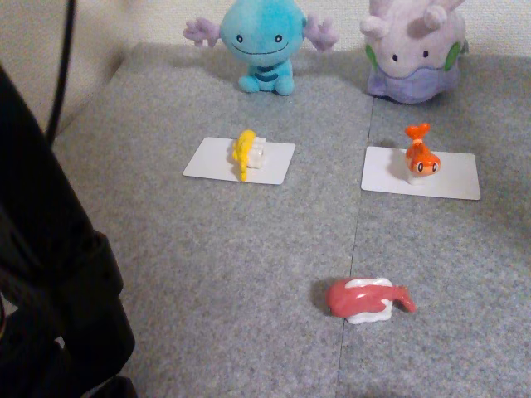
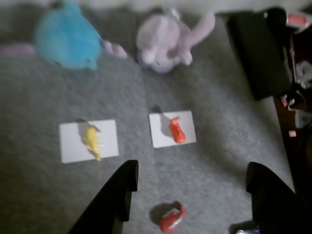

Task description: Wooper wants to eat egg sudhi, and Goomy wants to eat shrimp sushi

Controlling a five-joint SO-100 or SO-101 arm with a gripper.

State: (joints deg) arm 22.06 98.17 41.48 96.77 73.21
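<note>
1. egg sudhi (image 1: 247, 153) sits on a white card (image 1: 207, 162), straight in front of Wooper (image 1: 261, 41) in the fixed view. Yellow topping flops over the white rice block. Wrist view: same piece (image 2: 91, 141) on the left card (image 2: 73, 141).
2. shrimp sushi (image 1: 421, 156) sits on the second white card (image 1: 452, 178), in front of Goomy (image 1: 412, 50), tail up. Wrist view: orange piece (image 2: 177, 130) on the right card (image 2: 161, 131), below the lavender plush (image 2: 165, 41).
3. Both plushes upright at the back edge of the grey carpet (image 1: 207, 274); Wooper (image 2: 66, 39) is left of Goomy.
4. Pinkish-red toy sushi (image 1: 365, 298) lies on bare carpet, nearer the camera than both cards, beside a carpet seam.
5. gripper (image 2: 192, 187): jaws partly open, nothing between them, hovering above the red toy (image 2: 171, 218) in the wrist view.
6. Black arm body (image 1: 58, 298) fills the fixed view's left edge.
</note>
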